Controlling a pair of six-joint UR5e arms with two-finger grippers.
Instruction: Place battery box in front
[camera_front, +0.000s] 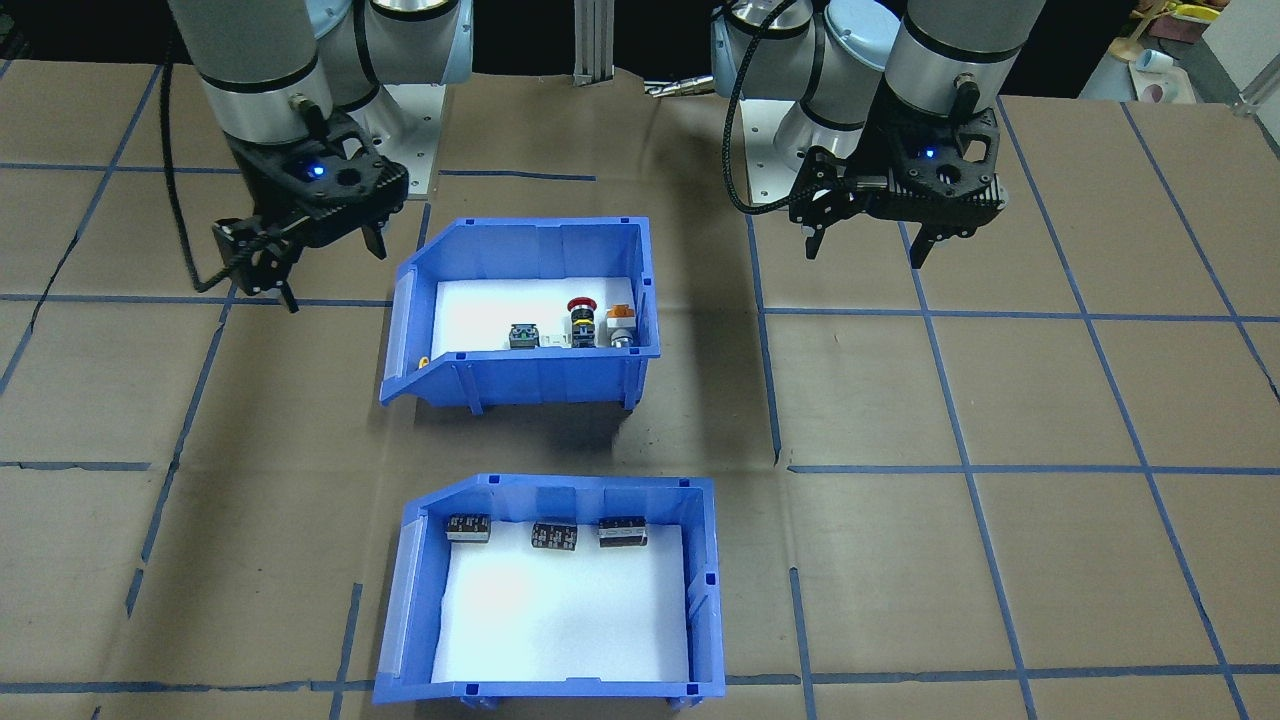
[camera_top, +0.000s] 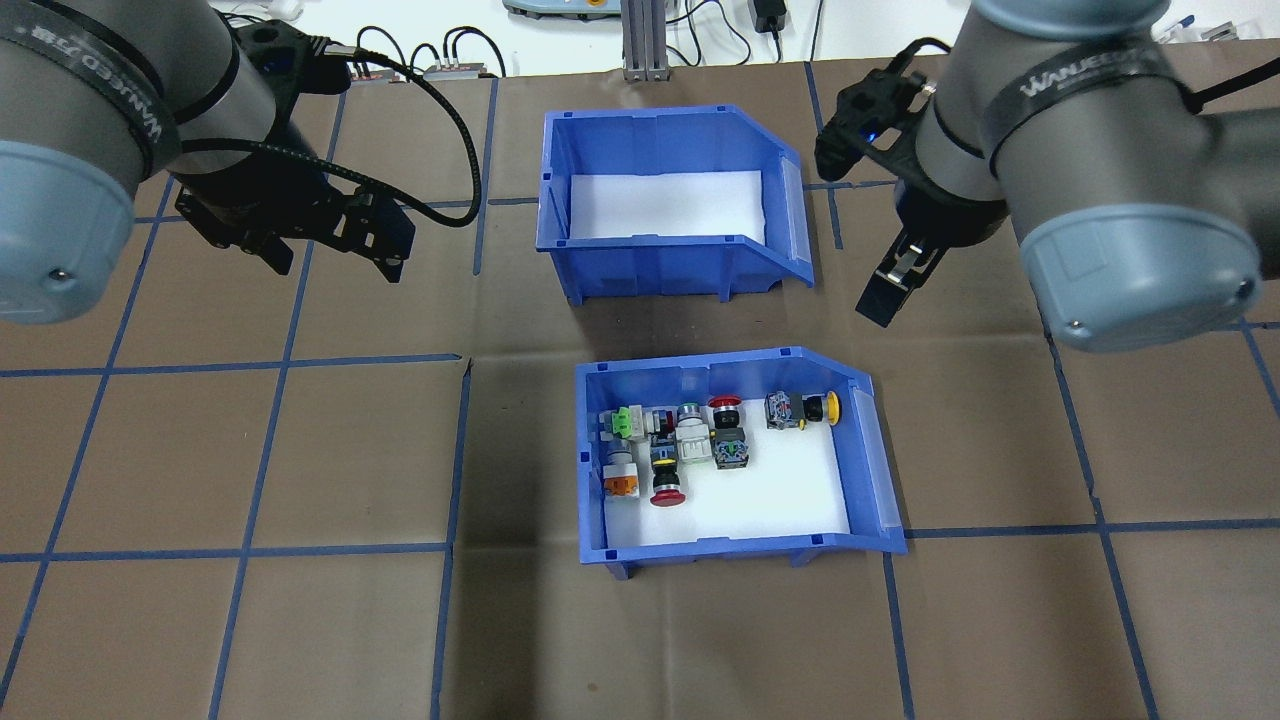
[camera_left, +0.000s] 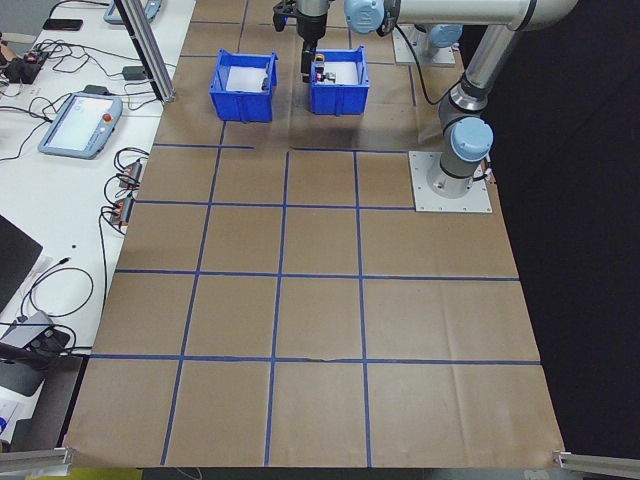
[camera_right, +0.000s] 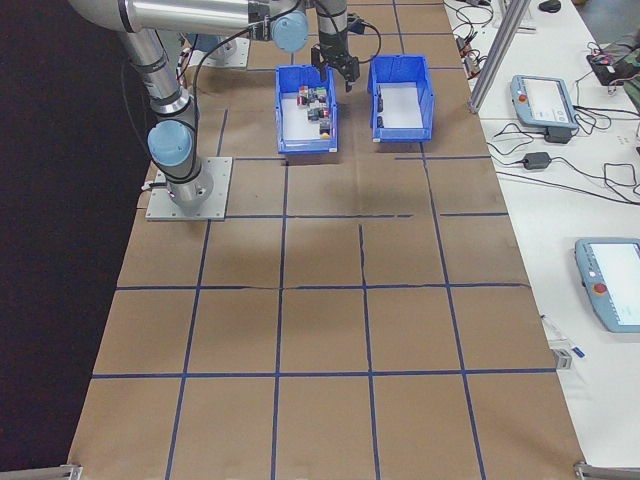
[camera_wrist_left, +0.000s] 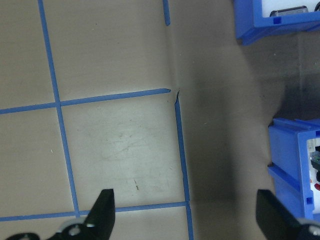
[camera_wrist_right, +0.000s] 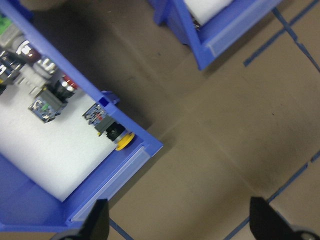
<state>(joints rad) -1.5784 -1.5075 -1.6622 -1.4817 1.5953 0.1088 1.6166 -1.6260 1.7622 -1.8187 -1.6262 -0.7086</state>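
Observation:
The battery box (camera_front: 560, 590) is a blue bin with a white liner. Three small black-and-silver blocks (camera_front: 555, 535) line its wall on the robot's side. In the overhead view the battery box (camera_top: 665, 200) is the bin farther from the robot, and its near wall hides the blocks. My left gripper (camera_top: 335, 260) hangs open above the table to that box's left, touching nothing. My right gripper (camera_front: 335, 275) is open too, off to the other side of both bins. Each wrist view shows spread fingers (camera_wrist_left: 102, 210) (camera_wrist_right: 97, 220) with nothing between them.
A matching blue bin (camera_top: 730, 460) with several colourful push-button switches (camera_top: 690, 445) sits closer to the robot, just behind the battery box. Brown paper with blue tape lines (camera_top: 280, 370) covers the table. Pendants and cables lie along the operators' edge (camera_right: 545, 100).

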